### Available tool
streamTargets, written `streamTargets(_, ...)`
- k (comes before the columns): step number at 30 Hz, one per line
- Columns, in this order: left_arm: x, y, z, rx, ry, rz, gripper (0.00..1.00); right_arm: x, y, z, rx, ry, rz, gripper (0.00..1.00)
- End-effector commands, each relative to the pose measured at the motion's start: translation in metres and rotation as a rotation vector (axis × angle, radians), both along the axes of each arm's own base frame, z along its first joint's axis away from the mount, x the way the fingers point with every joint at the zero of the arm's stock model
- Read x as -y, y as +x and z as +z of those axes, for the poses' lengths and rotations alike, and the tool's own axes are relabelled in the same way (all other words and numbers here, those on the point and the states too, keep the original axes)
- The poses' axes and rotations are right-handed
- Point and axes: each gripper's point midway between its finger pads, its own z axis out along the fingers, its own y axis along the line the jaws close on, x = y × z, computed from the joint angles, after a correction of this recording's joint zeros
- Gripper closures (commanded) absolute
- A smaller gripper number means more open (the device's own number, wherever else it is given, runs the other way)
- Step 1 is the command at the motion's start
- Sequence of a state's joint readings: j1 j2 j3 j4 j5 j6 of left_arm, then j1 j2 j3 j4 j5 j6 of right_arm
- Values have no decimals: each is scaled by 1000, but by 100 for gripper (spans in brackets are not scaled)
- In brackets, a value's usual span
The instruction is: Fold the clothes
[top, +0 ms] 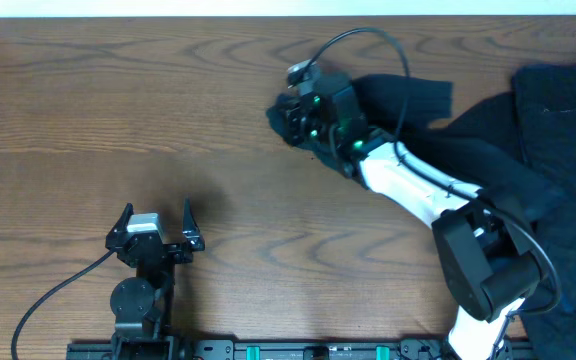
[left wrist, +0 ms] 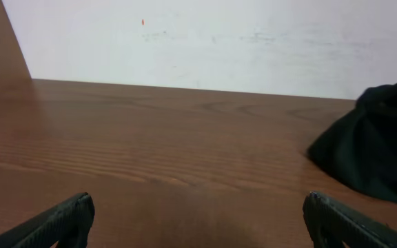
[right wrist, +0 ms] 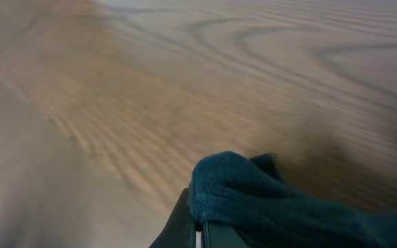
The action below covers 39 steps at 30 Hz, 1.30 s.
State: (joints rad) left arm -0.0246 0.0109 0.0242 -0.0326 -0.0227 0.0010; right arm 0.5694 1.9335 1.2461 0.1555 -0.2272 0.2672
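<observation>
The counter [top: 118, 100] carries the clothes [top: 558, 120], heaped behind the right end effector [top: 293, 115], which pinches a fold of them. The left end effector [top: 156, 222] rests spread, well apart from the clothes.

Wood-grain table [top: 168, 120], white wall [left wrist: 219, 41]
</observation>
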Motion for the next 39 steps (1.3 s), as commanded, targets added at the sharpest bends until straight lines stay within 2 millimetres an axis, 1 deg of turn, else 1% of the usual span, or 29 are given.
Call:
streamTargets(1,-1,-1,-18,-52,13,9,2,-10,-5,-1,49,-43,34,99)
streamTargets(3,-1,-1,-18,-52,13,9,2,-13,-7,0,61,-49,47,99)
streamTargets(8,-2,-1,-15,-42,38,10,2,-13,-7,1,69,-47,47,99)
streamTargets(9,0,0,-14,-37,33,0,2,-13,-6,2,70,-46,45,99)
streamTargets(10,7,1,-10,-21,25,-44,2,-11,-3,3,72,-45,40,99)
streamTargets(13,35,-1,-4,6,8,-203,2,-1,5,3,75,-48,13,99)
streamTargets(15,54,-5,-6,-8,-5,-318,2,8,12,3,80,-54,-15,99)
streamTargets(17,66,-9,-8,-33,-18,-390,2,17,18,4,92,-64,-28,99)
streamTargets(19,71,-10,-6,-52,-26,-421,2,26,24,4,99,-72,-43,98)
streamTargets(21,73,-9,1,-66,-29,-429,2,37,31,4,98,-73,-67,99)
streamTargets(25,77,-2,27,-100,-26,-453,2,56,43,-1,89,-79,-107,99)
streamTargets(27,82,8,41,-137,-23,-483,2,63,48,-9,79,-85,-123,99)
streamTargets(30,92,26,51,-226,-33,-524,2,69,53,-22,64,-94,-135,99)
streamTargets(33,105,52,55,-353,-50,-560,2,73,58,-35,54,-100,-146,99)
streamTargets(34,111,64,55,-407,-57,-575,2,77,61,-39,55,-106,-161,99)
streamTargets(37,127,90,54,-509,-67,-607,2,87,67,-42,57,-112,-191,99)
streamTargets(39,137,111,55,-526,-64,-625,2,98,72,-42,55,-111,-212,99)
